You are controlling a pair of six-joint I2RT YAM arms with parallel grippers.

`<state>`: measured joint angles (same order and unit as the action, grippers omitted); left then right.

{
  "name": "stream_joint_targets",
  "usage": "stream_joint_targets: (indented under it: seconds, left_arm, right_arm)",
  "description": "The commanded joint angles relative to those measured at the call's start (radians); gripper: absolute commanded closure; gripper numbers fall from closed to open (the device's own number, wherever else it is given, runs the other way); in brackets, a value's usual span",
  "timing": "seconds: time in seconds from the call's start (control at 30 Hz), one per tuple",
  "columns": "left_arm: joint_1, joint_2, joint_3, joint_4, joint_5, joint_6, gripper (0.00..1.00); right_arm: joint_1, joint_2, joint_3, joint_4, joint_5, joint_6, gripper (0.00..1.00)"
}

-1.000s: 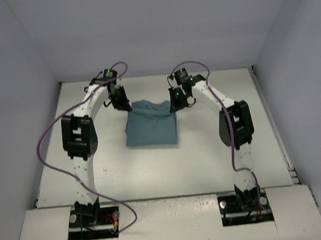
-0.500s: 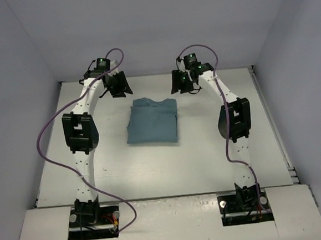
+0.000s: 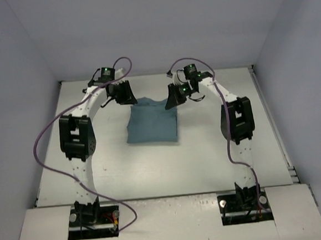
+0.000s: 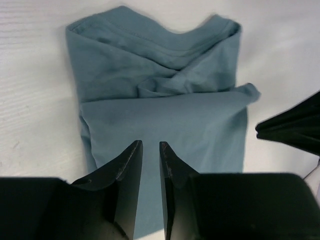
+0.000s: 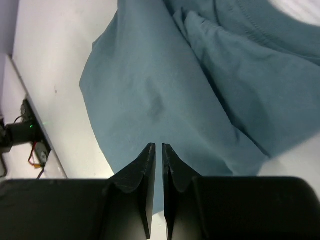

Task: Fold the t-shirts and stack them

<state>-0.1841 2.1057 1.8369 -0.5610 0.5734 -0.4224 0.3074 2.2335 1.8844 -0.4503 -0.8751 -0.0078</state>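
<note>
t-shirt [image 3: 152, 123]: 1 plain teal shirt, folded into a rough rectangle. It lies flat on the white table [image 3: 208, 160], about mid-table between the 2 arms, with the collar end on the far side.

folds: the left wrist view shows both sides tucked in across the chest, crossing just under the neckline. It's a bit rumpled where they overlap, and the lower half looks smooth.

left hand [image 3: 124, 93]: sits by the shirt's far left corner, pointing down over the cloth. Its fingers [image 4: 131, 155] are only slightly apart, with a narrow slit between them and nothing in it, just the shirt showing through below.

right hand [image 3: 175, 97]: sits at the shirt's far right corner. Its fingers [image 5: 146, 160] are pretty much pressed together, with only a hairline gap, and no cloth is pinched in there.

contact: neither hand's tips actually touch the fabric.

arms: both reach forward from their bases at the near edge, elbows out, with 1 hand on each side of the collar end.
</note>
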Motion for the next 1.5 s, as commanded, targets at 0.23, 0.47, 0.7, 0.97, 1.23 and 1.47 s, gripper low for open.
stream_joint_targets:
  seconds: [0.23,0.47,0.7,0.97,1.23,1.47]
  left_arm:
    - [0.034,0.162,0.058,0.091,0.021,0.035,0.83]
    - [0.063,0.138,0.06,0.095,0.023,0.036,0.83]
    - [0.061,-0.098,0.019,0.072,-0.024,0.029,0.62]
    - [0.063,-0.43,-0.105,-0.094,-0.261,0.05,0.5]
    - [0.064,-0.824,-0.208,-0.23,-0.494,0.108,0.39]
    - [0.064,-1.179,-0.371,-0.339,-0.681,0.103,0.3]
  right_arm:
    - [-0.119,0.175,-0.03,0.051,-0.319,-0.191,0.91]
    - [-0.196,0.165,-0.043,0.048,-0.34,-0.192,0.84]
    - [-0.198,-0.119,-0.07,0.047,-0.127,-0.131,0.66]
    - [-0.203,-0.584,-0.302,0.047,0.353,-0.072,0.36]
    - [-0.209,-1.095,-0.537,0.045,0.792,0.051,0.0]
    - [-0.158,-1.46,-0.682,0.024,0.994,0.116,0.0]
